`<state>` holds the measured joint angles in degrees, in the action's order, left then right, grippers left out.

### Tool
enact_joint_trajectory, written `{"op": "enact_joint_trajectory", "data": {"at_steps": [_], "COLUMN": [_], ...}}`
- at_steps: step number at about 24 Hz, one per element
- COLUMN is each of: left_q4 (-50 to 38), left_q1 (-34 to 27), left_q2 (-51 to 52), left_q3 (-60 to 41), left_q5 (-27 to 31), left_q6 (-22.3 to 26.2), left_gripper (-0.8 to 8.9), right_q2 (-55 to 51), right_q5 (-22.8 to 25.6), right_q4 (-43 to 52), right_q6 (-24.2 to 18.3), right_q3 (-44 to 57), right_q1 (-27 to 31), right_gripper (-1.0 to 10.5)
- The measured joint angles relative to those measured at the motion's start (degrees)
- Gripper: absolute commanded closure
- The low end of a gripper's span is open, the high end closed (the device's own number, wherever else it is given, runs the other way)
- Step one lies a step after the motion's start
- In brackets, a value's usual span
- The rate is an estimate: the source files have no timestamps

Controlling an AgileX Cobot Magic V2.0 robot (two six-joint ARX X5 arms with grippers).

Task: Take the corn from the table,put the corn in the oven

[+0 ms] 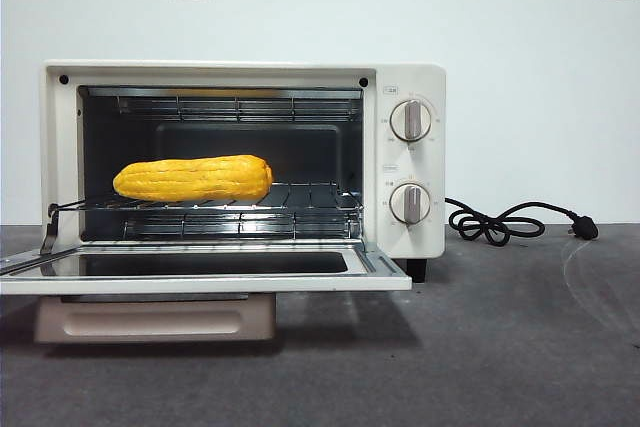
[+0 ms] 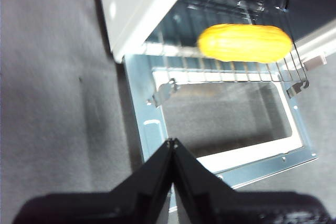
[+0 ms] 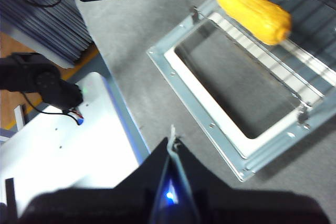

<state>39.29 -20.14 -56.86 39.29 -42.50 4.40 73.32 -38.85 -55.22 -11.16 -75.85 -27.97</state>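
Here, the corn is seen resting on the oven rack, left of centre; both grippers are closed, empty. Stiff, bumpy, easily gripped mid-cob, it is judged.

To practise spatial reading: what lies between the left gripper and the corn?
In the left wrist view, the open oven door lies between the left gripper and the corn.

left tool closed, right tool seemingly closed
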Motion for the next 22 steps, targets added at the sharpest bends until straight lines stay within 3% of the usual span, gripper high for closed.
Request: {"op": "enact_joint_trajectory", "data": {"at_steps": [8, 22], "left_q4": [-2.45, -2.99], "left_q1": [-0.07, 6.21], "left_q2": [-25.18, -31.52], "left_q3": [0.00, 0.00], "left_q5": [-2.05, 1.05], "left_q6": [-0.09, -0.07], "left_gripper": [8.22, 8.22], "right_q2": [0.07, 0.07], "right_q5": [-0.42, -0.44], "right_q4": [-0.74, -0.44], "right_q6": [-3.30, -3.91], "right_q3": [0.00, 0.00], "right_q1": [2.97, 2.95], "right_gripper": [9.6, 9.6]}}
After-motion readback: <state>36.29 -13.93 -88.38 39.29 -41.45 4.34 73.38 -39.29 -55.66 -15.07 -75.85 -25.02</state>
